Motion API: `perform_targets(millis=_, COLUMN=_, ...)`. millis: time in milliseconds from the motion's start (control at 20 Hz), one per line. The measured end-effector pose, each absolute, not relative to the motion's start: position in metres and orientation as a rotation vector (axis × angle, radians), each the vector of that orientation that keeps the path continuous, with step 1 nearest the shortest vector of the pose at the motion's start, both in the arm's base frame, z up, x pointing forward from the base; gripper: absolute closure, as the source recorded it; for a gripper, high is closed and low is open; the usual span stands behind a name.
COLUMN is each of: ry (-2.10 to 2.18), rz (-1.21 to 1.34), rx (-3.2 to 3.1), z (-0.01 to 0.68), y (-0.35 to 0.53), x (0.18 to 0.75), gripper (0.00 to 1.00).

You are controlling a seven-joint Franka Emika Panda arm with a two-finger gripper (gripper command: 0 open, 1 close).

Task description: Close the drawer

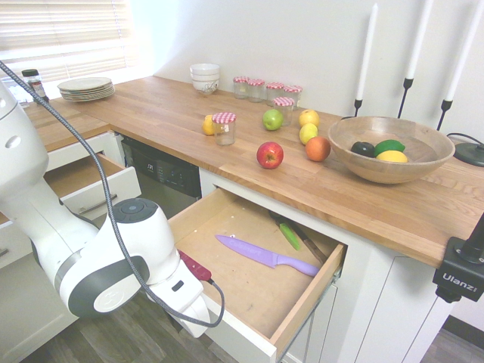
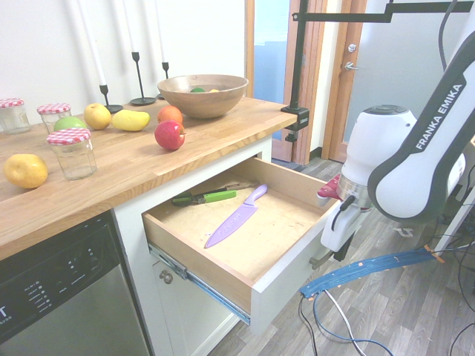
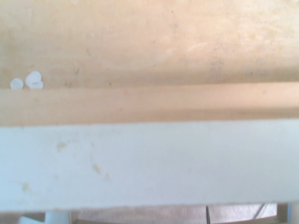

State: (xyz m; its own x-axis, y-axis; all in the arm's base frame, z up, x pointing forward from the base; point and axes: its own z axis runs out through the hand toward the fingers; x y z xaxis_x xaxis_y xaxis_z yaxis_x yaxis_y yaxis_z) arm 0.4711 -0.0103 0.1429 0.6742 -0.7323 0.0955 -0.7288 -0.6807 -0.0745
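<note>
One drawer (image 2: 278,285) beside the tool (image 2: 338,256)

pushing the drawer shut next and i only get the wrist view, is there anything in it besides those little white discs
Observer: Yes, a purple knife lies flat on the bottom of the drawer, below the rim.

Operator: ok anything further back

Observer: Yes, an item with a bright green handle lies behind the knife, toward the cabinet.

Operator: and where's the gripper, inside or outside the front panel

Observer: Outside. The second exterior view shows the gripper on the room side of the front, close to the bar handle; I can't tell whether they touch.
</note>
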Motion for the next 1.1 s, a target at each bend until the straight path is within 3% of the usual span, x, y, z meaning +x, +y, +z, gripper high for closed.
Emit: perform_targets(millis=1100, ry=1.269, rz=-0.363, rx=-2.751, z=0.170, y=-0.007, x=0.631, gripper=1.00)
